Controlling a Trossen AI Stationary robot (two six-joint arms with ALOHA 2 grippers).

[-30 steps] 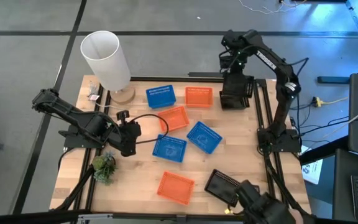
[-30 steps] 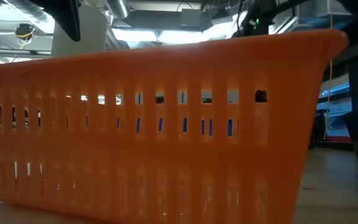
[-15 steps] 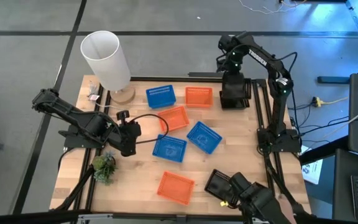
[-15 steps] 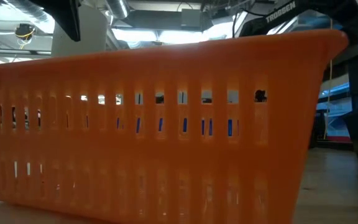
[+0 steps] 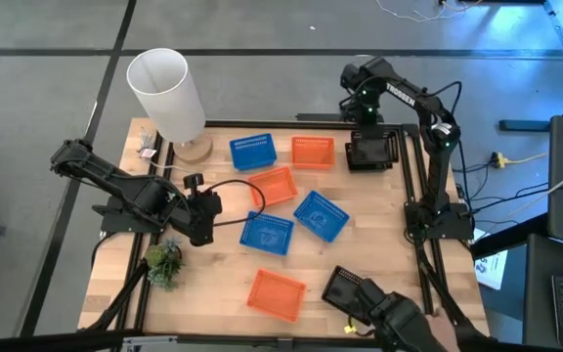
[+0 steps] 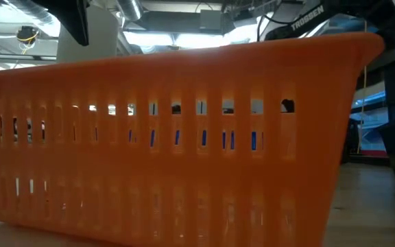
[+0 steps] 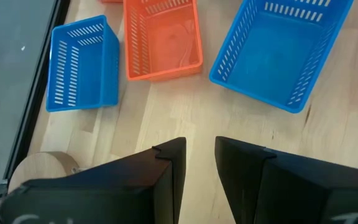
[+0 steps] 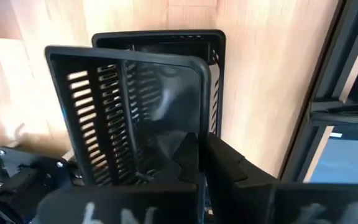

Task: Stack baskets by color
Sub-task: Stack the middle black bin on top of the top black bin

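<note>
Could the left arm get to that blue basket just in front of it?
Probably yes: the left gripper is open and empty, with only bare table between it and the blue basket.

A near orange basket blocks the low view.

Right arm reaching over table's far right corner, jaws clamped. Left arm raised at left side, jaws slightly parted.

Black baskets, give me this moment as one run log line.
right pincer: shut on black basket | above second black basket, far right corner | third black basket: near edge | left pincer: idle
</note>
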